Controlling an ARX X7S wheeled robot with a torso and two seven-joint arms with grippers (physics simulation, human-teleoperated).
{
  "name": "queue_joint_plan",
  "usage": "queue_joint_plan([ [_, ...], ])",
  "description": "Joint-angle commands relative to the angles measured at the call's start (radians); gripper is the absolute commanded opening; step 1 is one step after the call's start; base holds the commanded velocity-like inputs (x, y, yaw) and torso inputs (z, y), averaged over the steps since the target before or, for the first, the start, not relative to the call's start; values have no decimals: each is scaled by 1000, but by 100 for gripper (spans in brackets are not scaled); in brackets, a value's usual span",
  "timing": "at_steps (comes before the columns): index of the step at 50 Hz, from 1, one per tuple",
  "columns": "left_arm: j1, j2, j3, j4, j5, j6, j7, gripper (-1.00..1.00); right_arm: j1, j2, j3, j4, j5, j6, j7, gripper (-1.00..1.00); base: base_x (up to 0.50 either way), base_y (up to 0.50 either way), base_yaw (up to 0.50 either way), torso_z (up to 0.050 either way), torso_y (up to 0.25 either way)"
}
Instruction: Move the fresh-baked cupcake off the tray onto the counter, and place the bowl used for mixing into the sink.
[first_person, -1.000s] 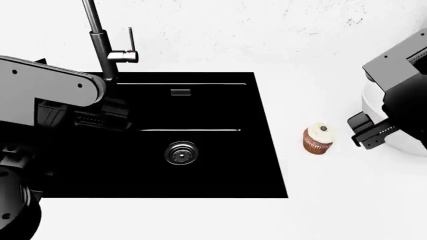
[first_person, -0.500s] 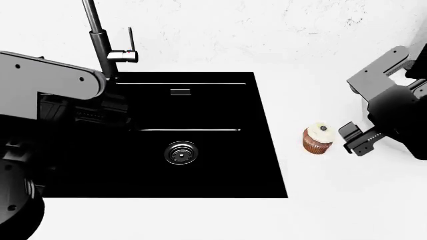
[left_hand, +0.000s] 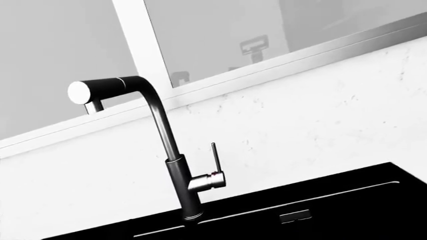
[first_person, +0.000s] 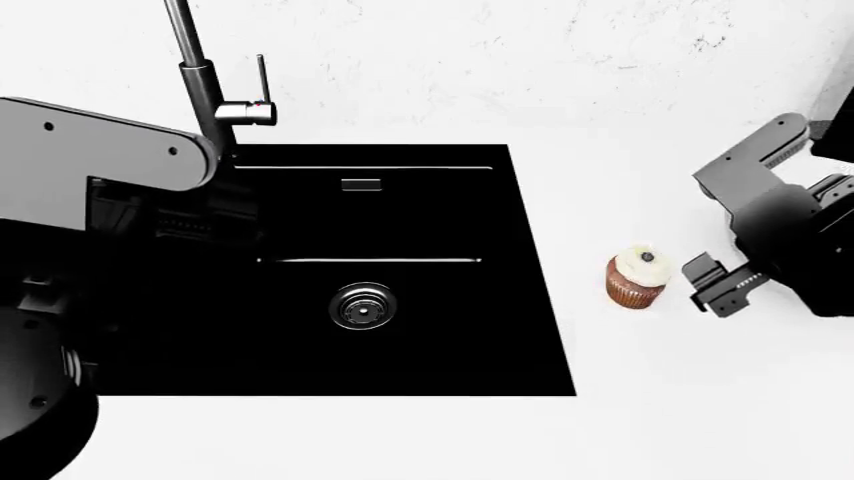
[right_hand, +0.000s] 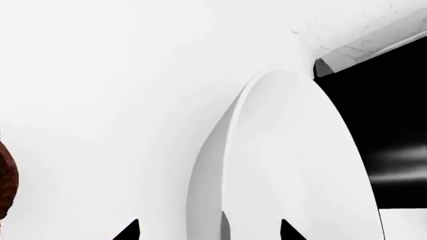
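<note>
Your cupcake (first_person: 637, 277) now sits on the counter (first_person: 667, 420), just past the right edge of the sink (first_person: 400, 340). No tray shows under it, so that job looks done. The bowl (right_hand: 293, 165) is not in the sink yet. Your right gripper (right_hand: 207, 231) has its fingers spread, one on each side of the bowl's rim, but I cannot tell if they pinch it. Your left gripper is hidden, so I cannot tell how its fingers are.
</note>
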Motion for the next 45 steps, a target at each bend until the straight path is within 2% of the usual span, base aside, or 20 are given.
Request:
queue_joint_plan([
  [1, -3, 8, 6, -17, 12, -3, 6, 100, -25, -10, -9, 58, -22, -33, -6, 100, 0, 0, 0, 0, 0],
  [25, -47, 46, 33, -52, 7, -44, -9, 100, -95, -30, -10, 166, -59, -151, -37, 100, 0, 0, 0, 0, 0],
  [26, -48, 46, 33, -52, 6, -45, -10, 100, -96, -26, -9, 159, -60, -156, -34, -100, 0, 0, 0, 0, 0],
  [45, -61, 62, 43, -52, 1, -54, -17, 100, -128, 47, 19, 73, -18, -163, 2, -100, 0, 0, 0, 0, 0],
])
